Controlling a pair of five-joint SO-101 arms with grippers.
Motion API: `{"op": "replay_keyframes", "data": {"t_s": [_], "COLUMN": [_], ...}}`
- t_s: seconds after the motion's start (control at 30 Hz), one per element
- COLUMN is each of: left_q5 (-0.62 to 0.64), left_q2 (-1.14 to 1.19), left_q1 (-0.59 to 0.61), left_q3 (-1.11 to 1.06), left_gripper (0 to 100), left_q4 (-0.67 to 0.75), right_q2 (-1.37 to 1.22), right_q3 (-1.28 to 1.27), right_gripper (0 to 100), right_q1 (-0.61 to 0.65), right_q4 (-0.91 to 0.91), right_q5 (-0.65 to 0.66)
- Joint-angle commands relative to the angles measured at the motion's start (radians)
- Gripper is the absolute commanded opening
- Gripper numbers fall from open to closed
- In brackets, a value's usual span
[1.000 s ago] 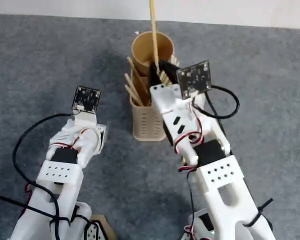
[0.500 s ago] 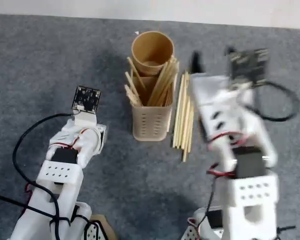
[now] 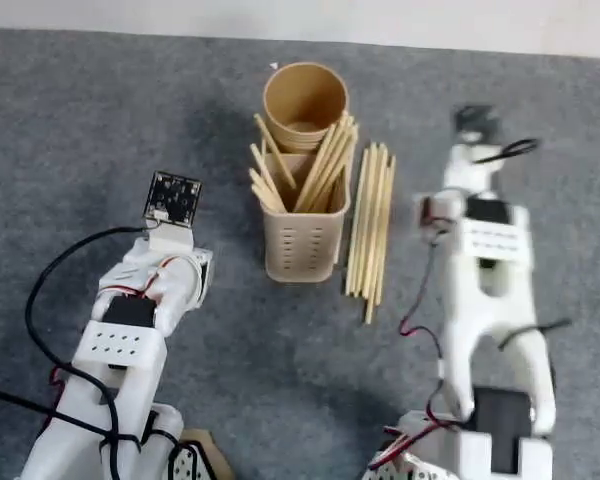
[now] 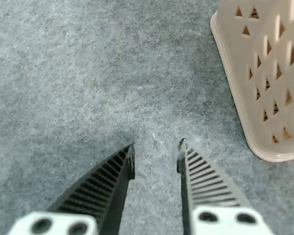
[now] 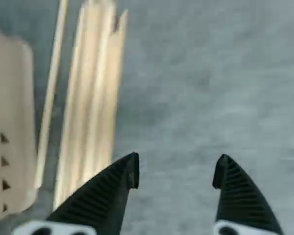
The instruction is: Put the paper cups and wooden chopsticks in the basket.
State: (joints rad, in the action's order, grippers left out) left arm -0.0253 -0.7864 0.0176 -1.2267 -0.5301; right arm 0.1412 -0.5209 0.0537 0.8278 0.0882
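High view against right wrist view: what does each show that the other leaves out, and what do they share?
The high view adds the paper cup at the far end of the basket, the leaning chopsticks inside the basket, and the left arm. The right wrist view adds the right tool up close, jaws open and empty above the carpet. Shared: the basket's wall and the loose chopsticks lying on the carpet beside it.
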Motion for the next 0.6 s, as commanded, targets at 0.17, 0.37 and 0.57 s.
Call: {"op": "replay_keyframes", "data": {"t_s": [0.17,0.37,0.57], "left_q5": [-0.011,-0.011,-0.011], "left_q2": [-0.016,-0.016,-0.016], "left_q1": [-0.019,-0.019,-0.019], "left_q3": [0.005,0.005,0.005], "left_gripper": [17,17,17], "left_q4": [0.014,0.014,0.012], "right_q2": [-0.019,-0.033,-0.031], "right_q3": [-0.191,-0.225,-0.271], "right_gripper": [25.2,25.2,25.2], "right_q1": [0.134,0.127,0.059], "right_q4": [-0.202,-0.271,-0.274], "right_q5": [-0.071,-0.06,-0.025]}}
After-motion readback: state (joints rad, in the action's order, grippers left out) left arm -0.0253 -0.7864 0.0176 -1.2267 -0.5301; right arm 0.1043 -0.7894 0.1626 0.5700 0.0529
